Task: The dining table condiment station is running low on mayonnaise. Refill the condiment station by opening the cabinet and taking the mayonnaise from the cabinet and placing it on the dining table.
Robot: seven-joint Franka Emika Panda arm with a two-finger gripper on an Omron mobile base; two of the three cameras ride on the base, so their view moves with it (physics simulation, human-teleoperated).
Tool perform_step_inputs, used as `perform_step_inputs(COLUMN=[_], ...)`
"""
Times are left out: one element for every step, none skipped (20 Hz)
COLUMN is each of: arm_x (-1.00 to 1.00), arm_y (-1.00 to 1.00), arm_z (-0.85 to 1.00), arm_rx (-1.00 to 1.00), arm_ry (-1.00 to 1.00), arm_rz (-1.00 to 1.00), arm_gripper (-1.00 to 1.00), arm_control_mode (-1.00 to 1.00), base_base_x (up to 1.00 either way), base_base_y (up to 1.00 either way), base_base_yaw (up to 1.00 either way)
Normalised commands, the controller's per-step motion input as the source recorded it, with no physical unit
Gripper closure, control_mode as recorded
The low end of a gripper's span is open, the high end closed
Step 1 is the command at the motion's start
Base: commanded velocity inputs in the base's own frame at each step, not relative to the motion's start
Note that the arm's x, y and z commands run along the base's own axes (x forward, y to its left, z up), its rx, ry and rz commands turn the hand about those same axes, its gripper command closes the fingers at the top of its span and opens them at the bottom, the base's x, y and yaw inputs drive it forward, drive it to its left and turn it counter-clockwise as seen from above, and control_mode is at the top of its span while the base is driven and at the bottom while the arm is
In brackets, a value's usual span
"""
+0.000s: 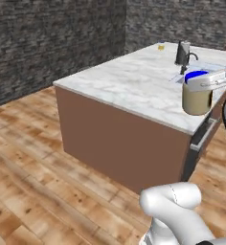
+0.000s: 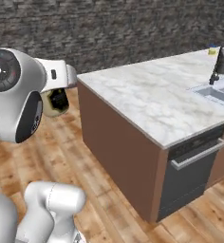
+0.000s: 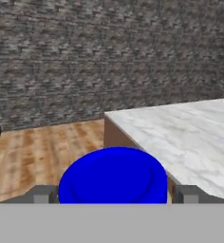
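End effector point(image 1: 200, 86) pinching mayo jar point(image 1: 197, 99) just under blue lid point(image 3: 113, 178), beside dining surface point(image 1: 134, 81). Looks rigid, smooth, probably slippery; hold firm.

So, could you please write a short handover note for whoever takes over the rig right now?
Gripper: shut on the mayonnaise, jaws at either side just under its blue lid, held in the air.
Dining table: just ahead; the jar is still off its marble top, near the corner. A faucet and sink sit at the far end.
Done: jar fetched and carried over.
Left: move over the tabletop, set the jar down, release.
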Motion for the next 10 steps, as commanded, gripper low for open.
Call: perform_step_inputs(arm_x=[0.0, 0.0, 0.0, 0.0, 0.0, 0.0, 0.0, 0.0, 0.0, 0.0], arm_y=[0.0, 0.0, 0.0, 0.0, 0.0, 0.0, 0.0, 0.0, 0.0, 0.0], arm_z=[0.0, 0.0, 0.0, 0.0, 0.0, 0.0, 0.0, 0.0, 0.0, 0.0], arm_rx=[0.0, 0.0, 0.0, 0.0, 0.0, 0.0, 0.0, 0.0, 0.0, 0.0], arm_ry=[0.0, 0.0, 0.0, 0.0, 0.0, 0.0, 0.0, 0.0, 0.0, 0.0], arm_rz=[0.0, 0.0, 0.0, 0.0, 0.0, 0.0, 0.0, 0.0, 0.0, 0.0], arm_gripper=[1.0, 1.0, 1.0, 1.0, 1.0, 1.0, 1.0, 1.0, 1.0, 1.0], arm_control_mode=[1.0, 1.0, 1.0, 1.0, 1.0, 1.0, 1.0, 1.0, 1.0, 1.0], base_base_x=[1.0, 1.0, 1.0, 1.0, 1.0, 1.0, 1.0, 1.0, 1.0, 1.0], base_base_y=[0.93, 0.99, 0.96, 0.98, 1.0, 1.0, 1.0, 0.95, 0.95, 0.99], base_base_yaw=[0.34, 0.32, 0.31, 0.28, 0.25, 0.23, 0.22, 0.21, 0.2, 0.2])
